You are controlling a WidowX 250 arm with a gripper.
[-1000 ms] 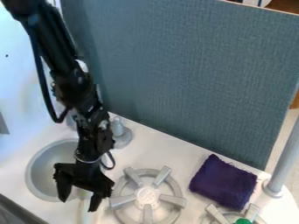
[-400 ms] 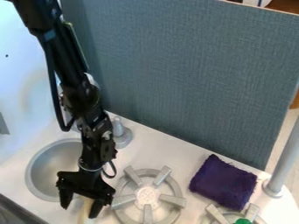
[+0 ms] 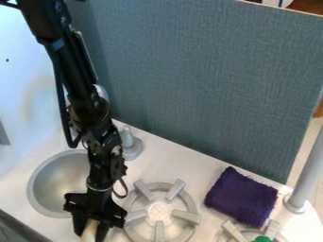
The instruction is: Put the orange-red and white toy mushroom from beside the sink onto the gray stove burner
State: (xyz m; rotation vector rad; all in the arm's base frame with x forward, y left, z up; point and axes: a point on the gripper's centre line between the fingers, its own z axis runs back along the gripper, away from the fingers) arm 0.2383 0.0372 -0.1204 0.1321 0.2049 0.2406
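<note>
My gripper (image 3: 90,232) points down at the bottom left of the camera view, just past the front right rim of the sink. It is shut on a pale beige object (image 3: 89,230), whose visible part is long and narrow between the two fingers. The object's lower part runs toward the bottom edge of the view, and the gripper hides some of it. The burner with grey spokes stands close on the gripper's right.
A round grey sink (image 3: 52,184) lies left of the gripper, with a grey faucet base (image 3: 131,147) behind. The burner (image 3: 159,212) and a dark purple cloth (image 3: 241,196) are to the right. A second burner holds something green (image 3: 262,239). A blue-grey panel (image 3: 202,80) stands behind.
The gripper has moved slightly right and down, away from over the sink. Its fingers have come closer together around the beige object.
</note>
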